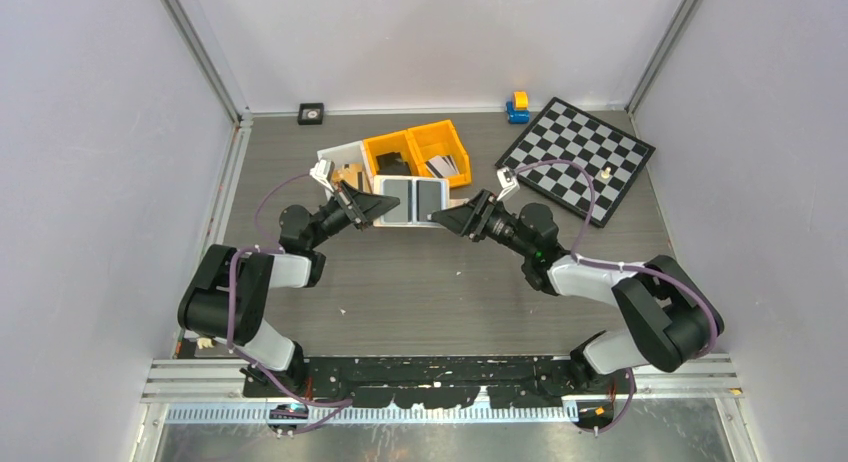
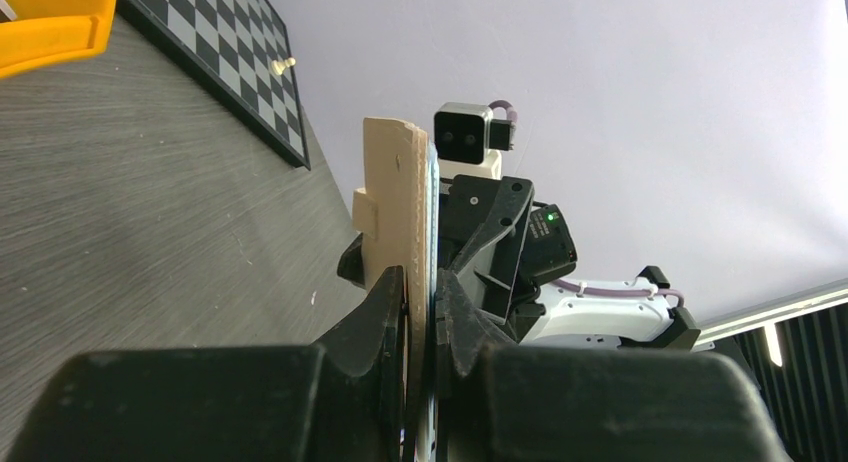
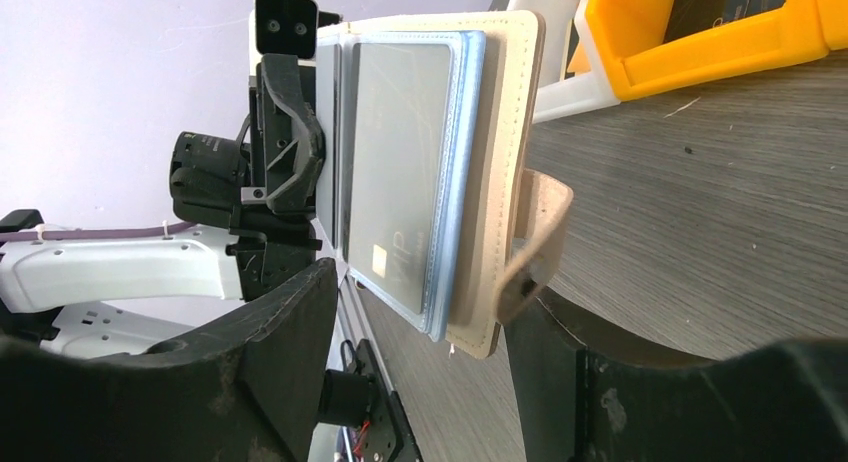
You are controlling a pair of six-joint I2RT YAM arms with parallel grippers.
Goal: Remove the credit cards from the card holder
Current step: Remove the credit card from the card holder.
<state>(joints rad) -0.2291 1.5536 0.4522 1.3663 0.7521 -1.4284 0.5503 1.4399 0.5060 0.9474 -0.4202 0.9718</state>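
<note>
We find the beige bifold card holder [image 1: 411, 199] spread open between the two arms, just in front of the yellow plastic bins [image 1: 415, 147]. Its see-through pockets are turned up towards the overhead camera. Its long axis runs left to right, from one arm to the other.

The left gripper [image 2: 420, 292] has its fingers clamped on the holder's left edge. In its own wrist view the beige cover stands edge-on between the two pads.

The right gripper [image 3: 425, 292] is at the opposite, right edge. Its fingers stand apart, one on the pocket side and one on the cover side, and the holder's edge lies between them unpinched (a beige closing strap [image 3: 540, 222] curls by the cover-side finger, and we cannot tell whether they touch).

A dark grey plastic card [image 3: 395, 152] sits in the clear pocket nearest those open fingers, its long side lying across the holder's length. We judge the right arm to be the free one and the nearer to that card. The left arm serves only as the anchor. Which way the pocket opens we cannot make out.
</note>
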